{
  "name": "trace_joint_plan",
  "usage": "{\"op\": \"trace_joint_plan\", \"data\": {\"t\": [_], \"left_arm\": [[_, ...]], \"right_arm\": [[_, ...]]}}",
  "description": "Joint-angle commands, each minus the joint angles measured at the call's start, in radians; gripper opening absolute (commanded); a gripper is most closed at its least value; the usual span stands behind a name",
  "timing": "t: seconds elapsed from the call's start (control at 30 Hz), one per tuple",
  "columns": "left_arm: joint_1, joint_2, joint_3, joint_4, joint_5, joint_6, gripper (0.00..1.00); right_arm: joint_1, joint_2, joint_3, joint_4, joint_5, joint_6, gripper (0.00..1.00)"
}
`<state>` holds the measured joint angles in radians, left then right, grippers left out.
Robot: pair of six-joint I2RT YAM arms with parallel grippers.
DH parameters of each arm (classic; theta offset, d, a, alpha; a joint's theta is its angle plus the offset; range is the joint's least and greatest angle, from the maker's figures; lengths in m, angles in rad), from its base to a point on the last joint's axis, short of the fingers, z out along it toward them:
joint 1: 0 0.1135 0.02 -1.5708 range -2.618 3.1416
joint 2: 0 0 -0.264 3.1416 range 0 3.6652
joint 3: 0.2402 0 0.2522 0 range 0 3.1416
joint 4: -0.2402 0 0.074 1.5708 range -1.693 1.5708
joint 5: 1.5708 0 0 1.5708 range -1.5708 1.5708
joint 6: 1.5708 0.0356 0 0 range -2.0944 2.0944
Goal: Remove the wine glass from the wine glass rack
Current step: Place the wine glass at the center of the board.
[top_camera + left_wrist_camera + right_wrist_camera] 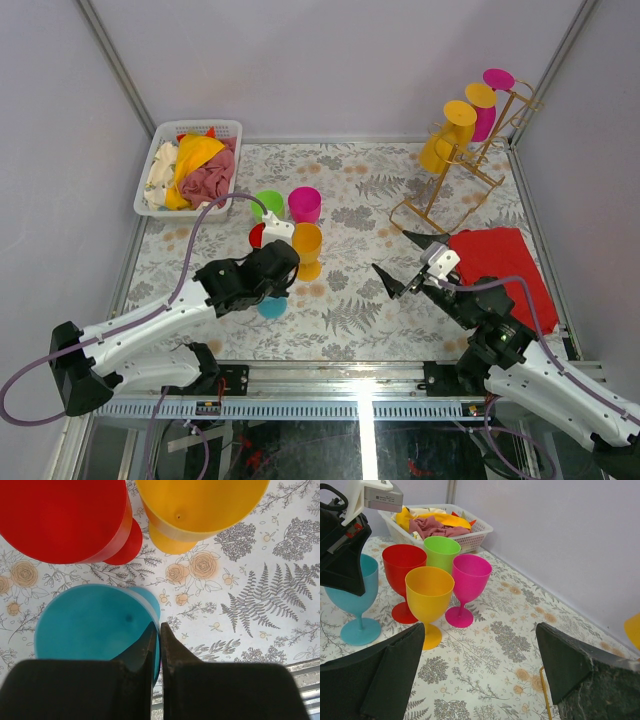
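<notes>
The gold wire wine glass rack [452, 190] stands at the table's far right, with yellow wine glasses [440, 150] and a magenta one [490, 100] hanging on its arms. One of its gold wires [545, 690] shows in the right wrist view. A blue wine glass [95, 622] stands upright on the table at the near left. My left gripper [159, 627] is shut on its rim, one finger inside the bowl and one outside. My right gripper [392, 255] hovers open and empty over the table's middle, apart from the rack.
Red [402, 562], green [441, 550], magenta [470, 575] and yellow [427, 590] glasses stand grouped beside the blue one. A white basket [200, 125] of cloths sits at the far left. A red cloth [505, 265] lies at the right.
</notes>
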<state>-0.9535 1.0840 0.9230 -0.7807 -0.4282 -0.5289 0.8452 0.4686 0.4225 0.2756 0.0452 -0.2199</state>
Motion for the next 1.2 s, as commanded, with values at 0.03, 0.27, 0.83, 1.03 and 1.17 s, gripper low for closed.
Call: {"op": "trace_joint_plan", "data": {"t": [0.03,0.27,0.83,1.03,1.17], "left_arm": [[0.008,-0.006,-0.016,0.04,-0.013,-0.017,0.0],[0.012,0.0,-0.006,0.049,-0.061,-0.03,0.03],[0.027,-0.006,0.008,0.062,-0.061,-0.022,0.15],[0.026,-0.007,0.018,0.061,-0.056,-0.016,0.19],[0.027,-0.012,0.026,0.059,-0.047,-0.013,0.2]], "right_arm": [[-0.003,0.01,0.045,0.059,0.028,0.015,0.99],[-0.003,0.007,0.044,0.048,0.038,0.014,0.99],[-0.003,-0.006,0.045,0.029,0.047,0.011,0.99],[-0.004,-0.004,0.045,0.024,0.048,0.01,0.99],[-0.003,-0.004,0.047,0.022,0.047,0.01,0.99]]}}
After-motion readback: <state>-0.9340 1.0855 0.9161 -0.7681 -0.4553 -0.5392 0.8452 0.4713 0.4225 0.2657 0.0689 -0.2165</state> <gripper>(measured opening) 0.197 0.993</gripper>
